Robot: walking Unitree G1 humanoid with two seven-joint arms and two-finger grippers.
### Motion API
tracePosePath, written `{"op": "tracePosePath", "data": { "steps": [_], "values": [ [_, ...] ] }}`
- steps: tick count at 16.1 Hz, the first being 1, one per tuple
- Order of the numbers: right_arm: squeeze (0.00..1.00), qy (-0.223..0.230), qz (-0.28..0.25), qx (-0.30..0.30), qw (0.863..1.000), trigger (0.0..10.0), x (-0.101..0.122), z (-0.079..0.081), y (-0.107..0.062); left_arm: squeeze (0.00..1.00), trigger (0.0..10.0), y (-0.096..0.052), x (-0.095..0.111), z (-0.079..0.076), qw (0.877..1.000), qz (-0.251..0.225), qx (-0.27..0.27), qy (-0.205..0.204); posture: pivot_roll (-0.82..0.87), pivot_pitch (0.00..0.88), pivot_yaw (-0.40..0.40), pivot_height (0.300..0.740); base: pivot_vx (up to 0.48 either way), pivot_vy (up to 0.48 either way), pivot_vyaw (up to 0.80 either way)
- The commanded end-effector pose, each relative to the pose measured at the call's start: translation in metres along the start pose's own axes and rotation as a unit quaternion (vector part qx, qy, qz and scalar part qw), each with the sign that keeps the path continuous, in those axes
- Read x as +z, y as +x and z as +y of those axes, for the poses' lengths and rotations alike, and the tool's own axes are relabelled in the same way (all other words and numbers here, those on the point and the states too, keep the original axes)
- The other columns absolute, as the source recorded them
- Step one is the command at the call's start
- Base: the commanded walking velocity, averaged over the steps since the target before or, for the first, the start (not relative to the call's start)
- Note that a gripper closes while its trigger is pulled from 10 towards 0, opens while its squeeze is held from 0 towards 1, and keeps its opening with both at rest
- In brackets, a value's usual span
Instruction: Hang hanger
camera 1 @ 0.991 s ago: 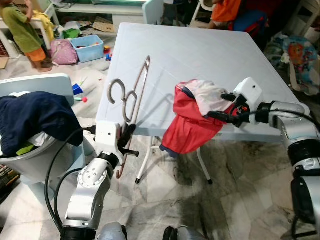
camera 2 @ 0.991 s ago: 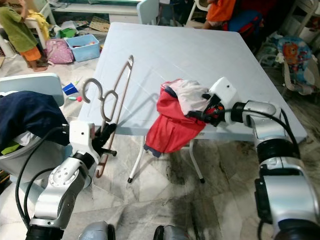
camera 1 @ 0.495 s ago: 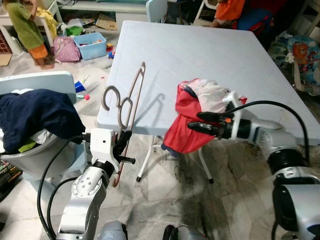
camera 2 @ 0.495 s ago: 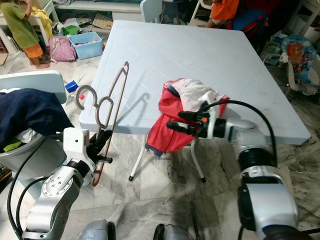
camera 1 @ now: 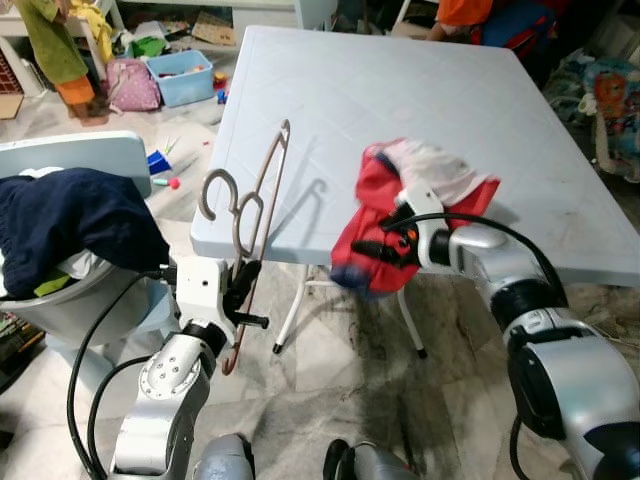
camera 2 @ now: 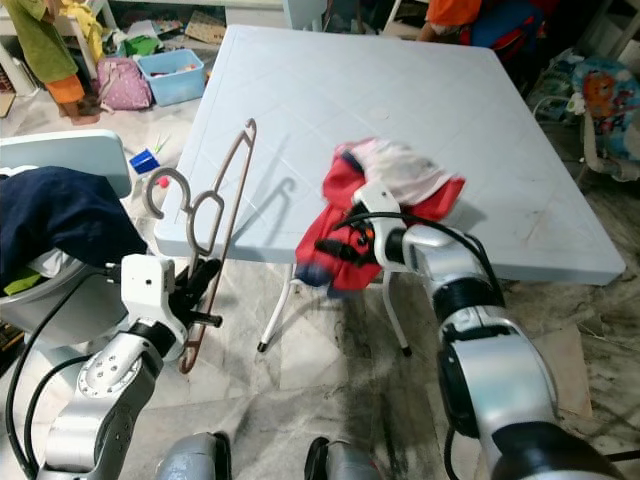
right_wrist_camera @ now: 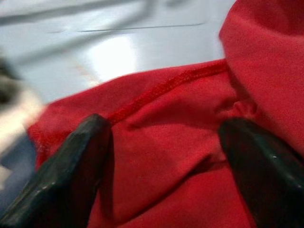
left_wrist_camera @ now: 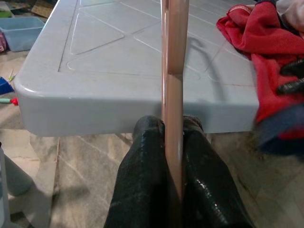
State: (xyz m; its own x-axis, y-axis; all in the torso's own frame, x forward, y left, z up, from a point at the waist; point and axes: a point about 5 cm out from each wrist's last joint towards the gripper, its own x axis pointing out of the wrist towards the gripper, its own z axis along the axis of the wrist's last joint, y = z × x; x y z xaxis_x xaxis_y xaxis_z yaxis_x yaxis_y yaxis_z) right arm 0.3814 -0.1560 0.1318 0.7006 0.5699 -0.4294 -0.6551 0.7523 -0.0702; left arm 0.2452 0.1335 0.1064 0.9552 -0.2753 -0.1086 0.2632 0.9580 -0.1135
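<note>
Marble floor [camera 1: 330,400] runs under a pale blue table [camera 1: 400,90] that fills the centre and upper half of the frame, with toys and a blue bin [camera 1: 185,75] scattered in the upper left. At lower left, the left gripper [camera 1: 240,285] is clamped on a brown hanger [camera 1: 262,195], its two black fingers [left_wrist_camera: 142,190] pressed against either side of the bar in the wrist view. That hanger stands nearly upright in front of the table's near left corner, hook [camera 1: 215,190] curling toward the left of the frame. Just right of centre, a red garment [camera 1: 375,225] with a pale cloth [camera 1: 440,175] bunched on top lies on the table's near edge and droops over it. Reaching in from the right, the right gripper [camera 1: 385,245] sits against the hanging red fabric, its fingers [right_wrist_camera: 71,166] spread apart with the cloth between them, not pinching it. At the left edge, a dark blue garment [camera 1: 70,215] is heaped in a grey tub on a light chair [camera 1: 75,160]. A person [camera 1: 50,45] stands in the upper left corner
</note>
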Motion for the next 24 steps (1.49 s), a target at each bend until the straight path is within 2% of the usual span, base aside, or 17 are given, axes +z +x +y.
{"op": "tracePosePath", "data": {
  "steps": [1,4,5,7,8,10,11,12,13,15,18,19,20,21,22,24],
  "values": [
    [0.00,-0.033,-0.026,-0.088,0.995,10.0,0.024,-0.015,-0.003,0.00,10.0,0.001,0.001,-0.002,1.000,0.003,-0.002,0.000,0.15,0.144,-0.107,0.740,0.000,0.000,0.00],
    [0.00,-0.059,-0.055,-0.190,0.978,10.0,0.050,-0.029,-0.009,0.00,10.0,0.000,-0.001,-0.003,1.000,0.006,-0.001,-0.001,0.15,0.143,-0.115,0.740,0.000,0.000,0.00],
    [0.00,-0.070,-0.080,-0.262,0.959,10.0,0.068,-0.039,-0.015,0.00,10.0,0.000,-0.001,-0.004,1.000,0.007,0.000,-0.002,0.15,0.141,-0.118,0.740,0.000,0.000,0.00],
    [0.00,-0.082,-0.099,-0.311,0.942,10.0,0.081,-0.044,-0.019,0.00,10.0,0.000,-0.001,-0.004,1.000,0.007,0.002,-0.001,0.16,0.137,-0.125,0.740,0.000,0.000,0.00],
    [0.00,-0.084,-0.105,-0.315,0.940,10.0,0.085,-0.044,-0.020,0.00,10.0,0.000,-0.001,-0.003,1.000,0.006,0.004,0.000,0.16,0.136,-0.127,0.740,0.000,0.000,0.00],
    [0.00,-0.077,-0.134,-0.263,0.952,10.0,0.098,-0.039,-0.019,0.00,10.0,-0.001,0.000,0.000,1.000,0.004,0.010,0.001,0.16,0.132,-0.130,0.740,0.000,0.000,0.00],
    [0.00,-0.089,-0.147,-0.204,0.964,10.0,0.101,-0.036,-0.020,0.00,10.0,-0.001,0.000,0.000,1.000,0.005,0.010,0.001,0.16,0.132,-0.130,0.740,0.000,0.000,0.00],
    [0.00,-0.106,-0.152,-0.170,0.968,10.0,0.101,-0.035,-0.022,0.00,10.0,0.000,0.000,0.000,1.000,0.005,0.009,0.001,0.15,0.124,-0.122,0.740,0.000,0.000,0.00],
    [0.00,-0.143,-0.151,-0.083,0.975,10.0,0.091,-0.040,-0.037,0.00,10.0,0.004,-0.001,-0.002,1.000,0.005,0.001,0.000,0.14,0.120,-0.114,0.740,0.000,0.000,0.00],
    [0.00,-0.141,-0.140,-0.056,0.978,10.0,0.080,-0.049,-0.051,0.00,10.0,0.006,0.000,-0.004,1.000,0.004,-0.004,0.000,0.13,0.116,-0.107,0.740,0.000,0.000,0.00],
    [0.00,-0.137,-0.088,-0.011,0.987,10.0,0.045,-0.078,-0.104,0.00,10.0,0.009,0.000,-0.004,1.000,0.005,-0.010,0.002,0.12,0.109,-0.090,0.740,0.000,0.000,0.00],
    [0.00,-0.134,-0.080,-0.007,0.988,10.0,0.041,-0.079,-0.107,0.00,10.0,0.009,0.000,-0.003,1.000,0.005,-0.011,0.002,0.12,0.107,-0.086,0.740,0.000,0.000,0.00],
    [0.00,-0.127,-0.044,0.024,0.991,10.0,0.023,-0.078,-0.114,0.00,10.0,0.008,-0.001,-0.004,1.000,0.008,-0.013,0.004,0.12,0.106,-0.083,0.740,0.000,0.000,0.00],
    [0.00,-0.118,-0.015,0.063,0.991,10.0,0.006,-0.071,-0.112,0.00,10.0,0.009,-0.001,-0.004,1.000,0.009,-0.015,0.005,0.12,0.104,-0.079,0.740,0.000,0.000,0.00],
    [0.00,-0.114,-0.007,0.080,0.990,10.0,0.000,-0.067,-0.110,0.00,10.0,0.009,0.000,-0.004,1.000,0.009,-0.015,0.005,0.13,0.104,-0.078,0.740,0.000,0.000,0.00],
    [0.00,-0.080,0.005,0.145,0.986,10.0,-0.017,-0.050,-0.100,0.00,10.0,0.010,0.001,-0.003,1.000,0.007,-0.015,0.007,0.13,0.107,-0.078,0.740,0.000,0.000,0.00]
  ]
}}
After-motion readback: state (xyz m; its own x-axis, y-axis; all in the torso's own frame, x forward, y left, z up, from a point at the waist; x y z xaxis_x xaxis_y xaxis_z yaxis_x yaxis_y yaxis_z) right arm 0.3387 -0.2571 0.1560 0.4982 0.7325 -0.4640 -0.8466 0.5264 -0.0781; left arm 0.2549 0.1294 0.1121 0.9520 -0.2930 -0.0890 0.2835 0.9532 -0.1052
